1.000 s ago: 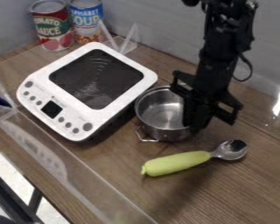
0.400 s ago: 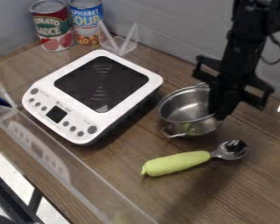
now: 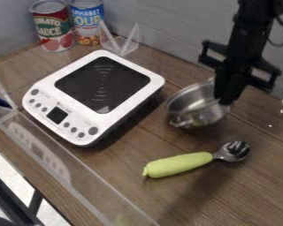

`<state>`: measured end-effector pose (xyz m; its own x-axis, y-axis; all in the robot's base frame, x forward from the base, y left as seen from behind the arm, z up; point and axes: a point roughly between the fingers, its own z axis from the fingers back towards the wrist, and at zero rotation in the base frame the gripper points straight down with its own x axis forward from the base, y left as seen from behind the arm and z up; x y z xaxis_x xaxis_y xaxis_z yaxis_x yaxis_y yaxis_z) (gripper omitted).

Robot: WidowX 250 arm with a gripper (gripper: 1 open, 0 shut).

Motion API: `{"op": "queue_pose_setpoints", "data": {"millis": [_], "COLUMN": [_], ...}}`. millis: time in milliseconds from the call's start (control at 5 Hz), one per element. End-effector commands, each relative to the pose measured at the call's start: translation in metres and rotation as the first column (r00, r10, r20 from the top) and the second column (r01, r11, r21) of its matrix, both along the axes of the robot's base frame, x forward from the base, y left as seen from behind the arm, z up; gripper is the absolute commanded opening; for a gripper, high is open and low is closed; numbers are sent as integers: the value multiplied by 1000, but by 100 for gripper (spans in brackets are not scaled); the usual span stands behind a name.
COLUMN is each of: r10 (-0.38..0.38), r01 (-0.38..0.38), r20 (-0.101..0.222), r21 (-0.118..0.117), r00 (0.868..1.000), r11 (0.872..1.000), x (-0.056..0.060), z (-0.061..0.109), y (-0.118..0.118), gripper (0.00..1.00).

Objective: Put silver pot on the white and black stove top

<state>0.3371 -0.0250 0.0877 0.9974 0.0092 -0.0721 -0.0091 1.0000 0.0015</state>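
Observation:
The silver pot (image 3: 195,107) hangs tilted just above the wooden table, right of the stove top, its open mouth tipped toward the left. My gripper (image 3: 226,95) points straight down and is shut on the pot's right rim. The white and black stove top (image 3: 95,92) lies flat at centre left, its black surface bare and its buttons along the front-left edge. A gap separates the pot from the stove top's right corner.
A spoon with a yellow-green handle (image 3: 194,161) lies in front of the pot. Two labelled tin cans (image 3: 67,24) stand at the back left. A clear plastic wall (image 3: 61,150) runs along the table's front and left sides.
The gripper has closed on the pot's rim and lifted it off the table, carrying it up and to the right. The pot now hangs tilted; the stove top has shifted slightly to the front and right, and the spoon stays put.

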Motion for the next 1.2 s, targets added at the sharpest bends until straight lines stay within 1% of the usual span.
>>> {"op": "queue_pose_setpoints", "data": {"millis": [0, 200, 400, 600, 800, 1000], "r10": [3, -1, -13, -25, -29, -26], "r01": [-4, 0, 12, 23, 27, 24], "r20": [73, 61, 46, 44, 42, 40], "r21": [9, 13, 22, 37, 46, 53], "r00": [997, 998, 999, 999, 999, 999], "r11": [1000, 1000, 1000, 999, 999, 998], "x": [9, 8, 4, 5, 7, 10], "z": [13, -2, -20, -35, -42, -39], "y": [6, 6, 5, 6, 8, 3], "gripper": [0, 0, 0, 0, 0, 0]}}
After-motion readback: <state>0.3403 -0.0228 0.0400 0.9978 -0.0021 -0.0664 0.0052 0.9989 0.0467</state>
